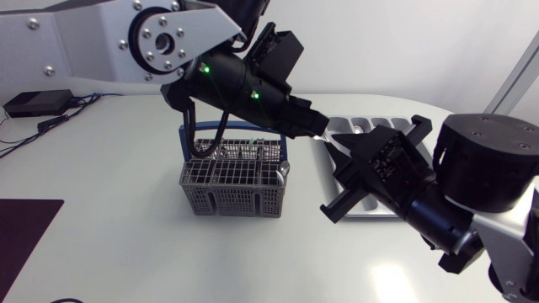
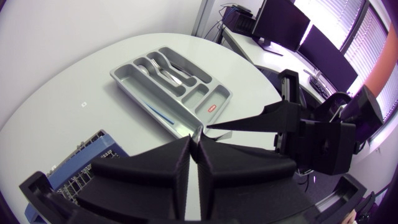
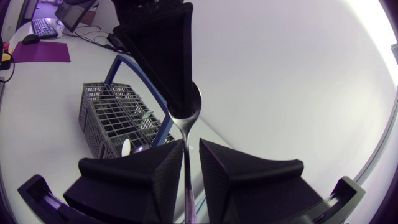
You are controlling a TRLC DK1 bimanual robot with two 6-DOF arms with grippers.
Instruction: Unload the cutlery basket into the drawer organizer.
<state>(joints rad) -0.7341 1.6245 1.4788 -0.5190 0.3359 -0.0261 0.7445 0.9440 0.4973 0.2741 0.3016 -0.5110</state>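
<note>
The spoon is up in the air, over the table, between the cutlery basket and the drawer organizer. The left gripper has its two fingers pressed together on the round end of the spoon. The long thin end of the spoon runs down between the fingers of the right gripper. Those fingers are a little apart, and there is a gap on one side of the spoon. The two grippers meet tip to tip well above the table.

The basket is grey with a blue handle. It stands close to the middle of the table. There is still some cutlery in it, and one spoon pokes up at its side. The organizer is a grey tray with many slots. It lies just beside the basket, closer to the far edge of the table. Some forks and spoons lie in its long slots.

A black box with cables sits at the far left corner. A dark mat lies at the left edge.
</note>
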